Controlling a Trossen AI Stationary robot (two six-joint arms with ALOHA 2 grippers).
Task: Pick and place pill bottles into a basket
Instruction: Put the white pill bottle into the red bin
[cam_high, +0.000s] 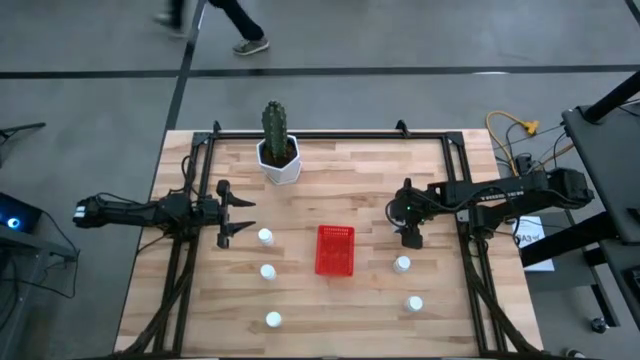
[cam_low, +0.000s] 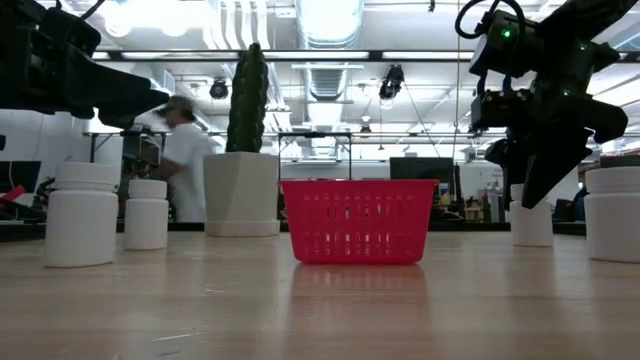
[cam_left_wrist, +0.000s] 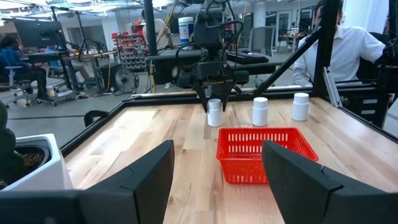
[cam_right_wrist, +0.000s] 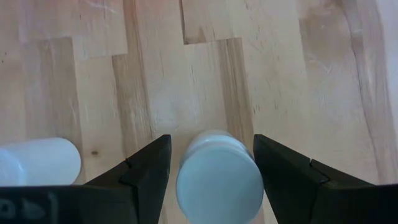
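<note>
The red basket stands at the table's middle. Three white pill bottles stand left of it, and two stand right of it. My right gripper is open and points down over a sixth bottle. One finger stands on each side of that bottle's cap, and the bottle stands upright on the table. My left gripper is open and empty. It is level above the table, left of the basket, near the farthest left bottle.
A white pot with a green cactus stands at the far side of the table, left of the middle. Black frame rails run along both table sides. A person walks on the floor beyond the far edge. Bare wood lies in front of the basket.
</note>
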